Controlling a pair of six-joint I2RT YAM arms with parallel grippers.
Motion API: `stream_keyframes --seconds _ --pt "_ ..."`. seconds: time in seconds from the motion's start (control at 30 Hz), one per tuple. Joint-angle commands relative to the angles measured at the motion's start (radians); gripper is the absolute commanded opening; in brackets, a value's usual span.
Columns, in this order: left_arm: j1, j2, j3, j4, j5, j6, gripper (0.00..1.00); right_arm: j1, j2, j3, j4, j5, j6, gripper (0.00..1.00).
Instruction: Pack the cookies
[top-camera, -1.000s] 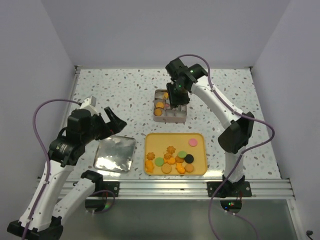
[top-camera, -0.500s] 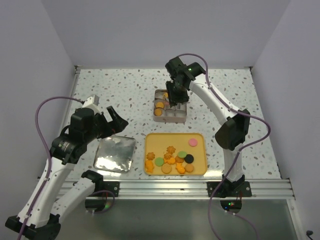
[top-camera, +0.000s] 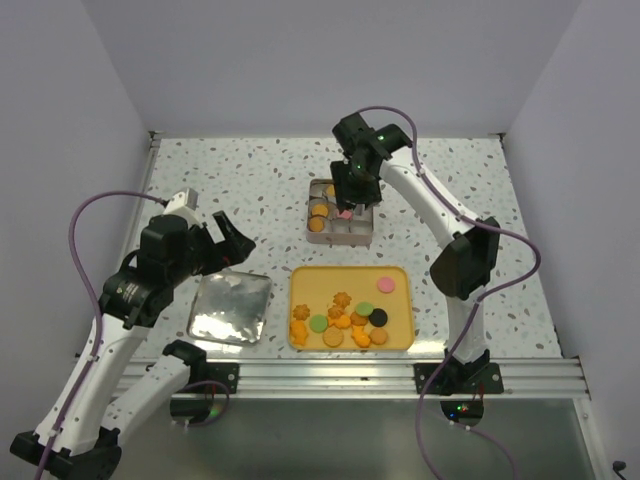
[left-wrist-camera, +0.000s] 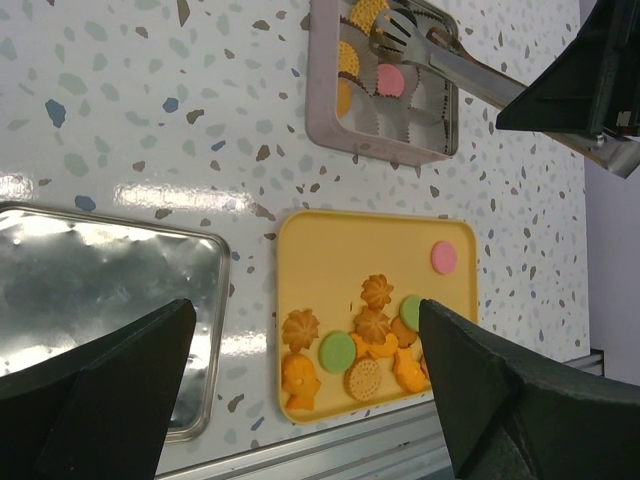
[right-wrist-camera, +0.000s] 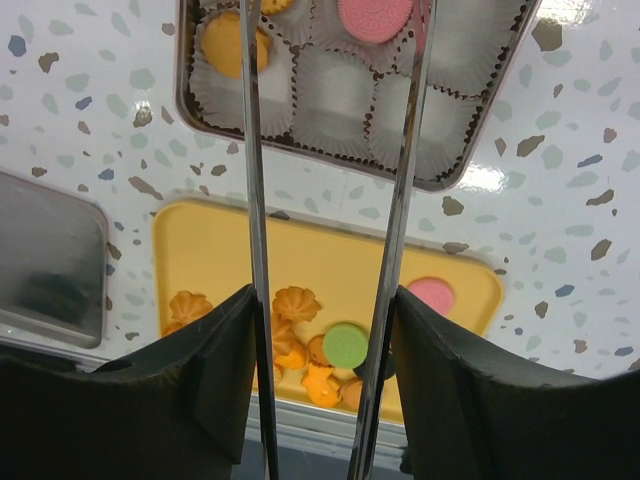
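Now the tin (top-camera: 341, 239) holds three orange cookies (left-wrist-camera: 350, 60) and one pink cookie (right-wrist-camera: 375, 15) in paper cups (right-wrist-camera: 335, 100). The yellow tray (top-camera: 340, 280) carries one pink, one black, two green and roughly eight orange ones. Over the tin, the right gripper (right-wrist-camera: 322, 300) clamps tongs (right-wrist-camera: 252, 200), their tips apart around the pink cookie. The left gripper (left-wrist-camera: 305, 310) hovers wide open and empty near the lid (top-camera: 232, 308).

left gripper (top-camera: 218, 232) wide open (raised); right arm (top-camera: 430, 205) outstretched
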Motion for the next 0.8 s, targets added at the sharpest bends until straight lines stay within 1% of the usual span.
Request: stream_keyframes --seconds 0.0,0.17,0.2,0.3,0.4,0.43,0.47,0.57,0.63,0.67,0.7,0.77 --pt "-0.005 -0.006 0.040 0.040 -0.015 0.028 1.00 -0.007 -0.034 0.012 0.027 0.022 -0.004 0.56" --pt "-0.006 -0.009 0.049 0.031 -0.015 0.031 1.00 -0.007 -0.088 -0.002 0.014 0.020 -0.001 0.56" --pt "-0.005 -0.010 0.049 0.030 -0.037 0.031 1.00 -0.007 -0.099 -0.013 0.016 0.017 0.002 0.55" --pt "-0.005 -0.012 0.054 0.024 -0.038 0.032 1.00 -0.009 -0.169 -0.083 0.033 0.008 0.016 0.54" --pt "-0.005 -0.016 0.068 0.014 -0.047 0.026 1.00 -0.007 -0.256 -0.174 0.048 0.002 0.031 0.53" --pt "-0.005 -0.016 0.068 0.013 -0.050 0.023 1.00 -0.007 -0.279 -0.227 0.054 0.002 0.035 0.52" --pt "-0.003 -0.024 0.068 0.013 -0.055 0.016 1.00 -0.006 -0.331 -0.254 0.071 -0.001 0.039 0.52" --pt "-0.005 -0.029 0.069 0.004 -0.058 -0.009 1.00 -0.004 -0.402 -0.347 0.079 -0.015 0.050 0.50" --pt "-0.005 -0.029 0.068 -0.001 -0.064 -0.020 1.00 -0.004 -0.464 -0.405 0.070 -0.035 0.050 0.48" --pt "-0.005 -0.033 0.065 -0.006 -0.074 -0.030 1.00 -0.004 -0.485 -0.428 0.062 -0.043 0.048 0.45" --pt "-0.005 -0.035 0.062 -0.004 -0.079 -0.032 1.00 -0.001 -0.535 -0.453 0.059 -0.049 0.044 0.44" --pt "-0.005 -0.042 0.057 -0.004 -0.097 -0.030 1.00 -0.001 -0.589 -0.537 0.057 -0.061 0.041 0.42"
